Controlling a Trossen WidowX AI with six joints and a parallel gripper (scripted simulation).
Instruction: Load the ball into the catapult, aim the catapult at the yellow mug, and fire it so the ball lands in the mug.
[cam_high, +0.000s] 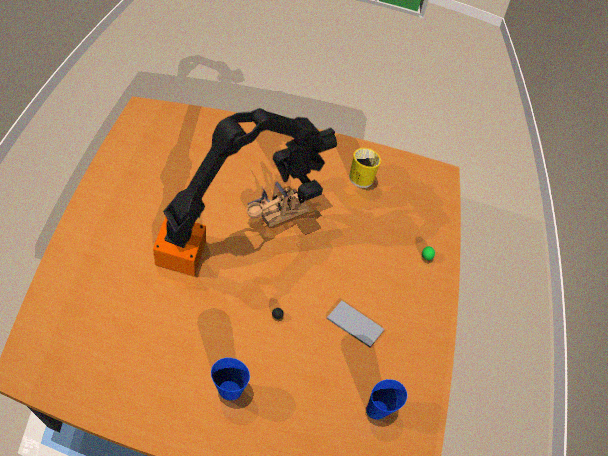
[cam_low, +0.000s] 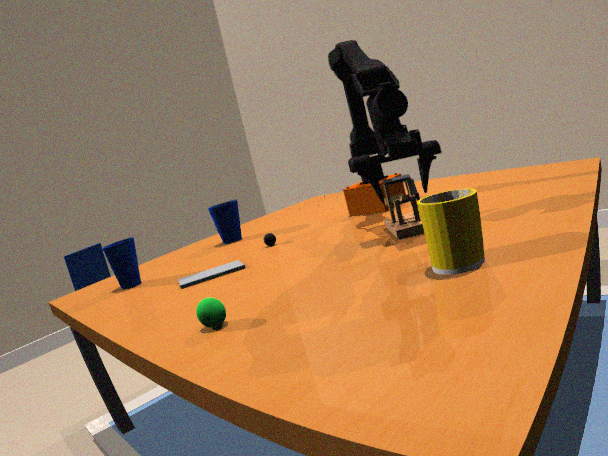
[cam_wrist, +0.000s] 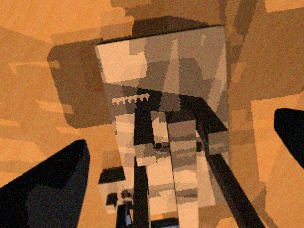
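Note:
The catapult stands on the table between the arm's base and the yellow mug, its round cup end toward the base. My gripper is open, pointing down over the catapult's frame, with one finger on each side and nothing gripped between them. The yellow mug stands upright beyond the catapult. A green ball lies near the table's edge. A black ball lies farther in. I see no ball in the catapult's cup.
A grey flat block lies between the two balls and the blue cups. One blue cup stands beyond the black ball; another blue cup stands beyond the block. The arm's orange base is on the table.

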